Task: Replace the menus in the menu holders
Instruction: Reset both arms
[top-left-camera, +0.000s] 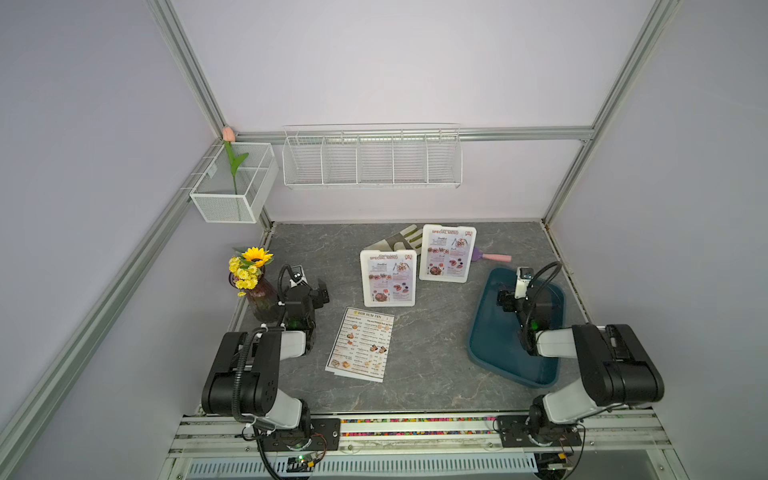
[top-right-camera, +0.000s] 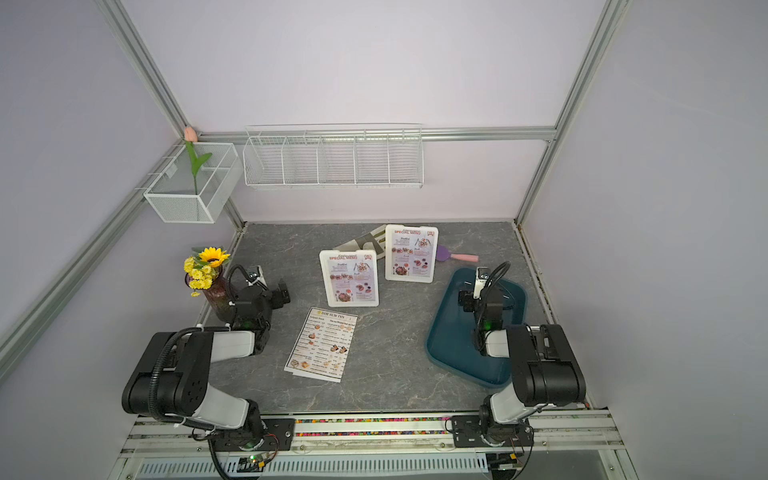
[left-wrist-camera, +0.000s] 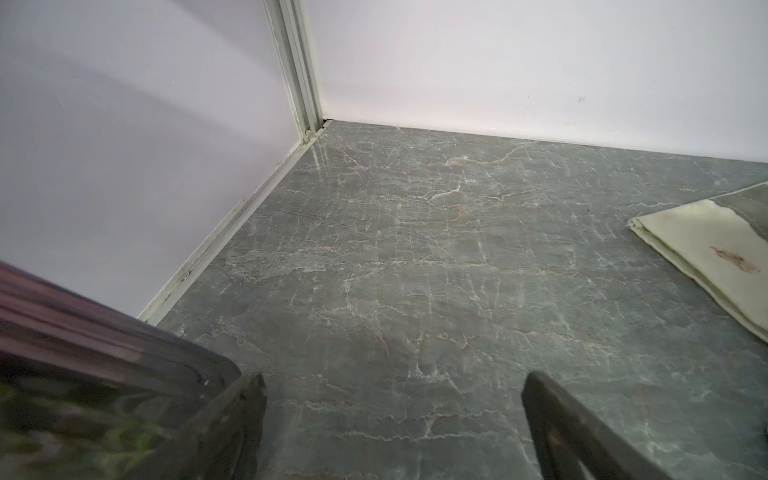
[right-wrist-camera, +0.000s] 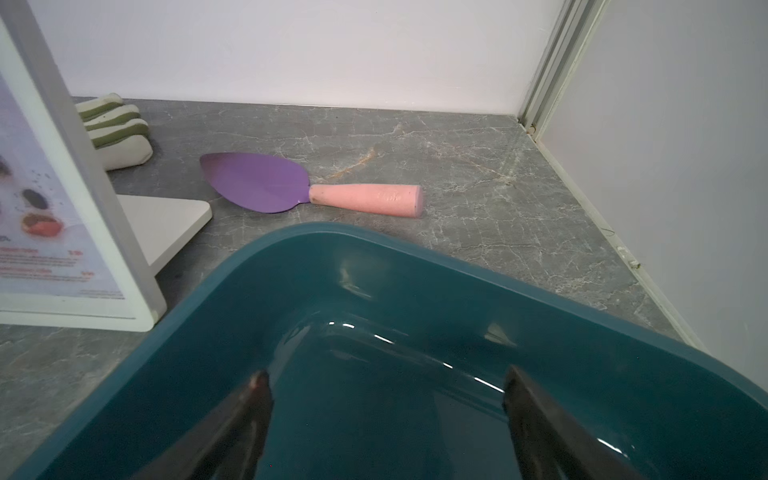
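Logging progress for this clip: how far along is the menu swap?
Done: nothing evident; the near holder and far holder both show SPECIAL MENU sheets. In hand: nothing; the left hand is open over bare tabletop, the right hand open over the teal tray. Left: DIM SUM INN sheets lie flat on the tabletop, so, if those are the replacements, both swaps probably remain.

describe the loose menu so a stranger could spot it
Find the grey marbled tabletop, then the nearer of its two standing white menu holders. In front of that lies the DIM SUM INN sheet. It lies flat and unframed, headed in black; the standing ones read SPECIAL MENU in red.
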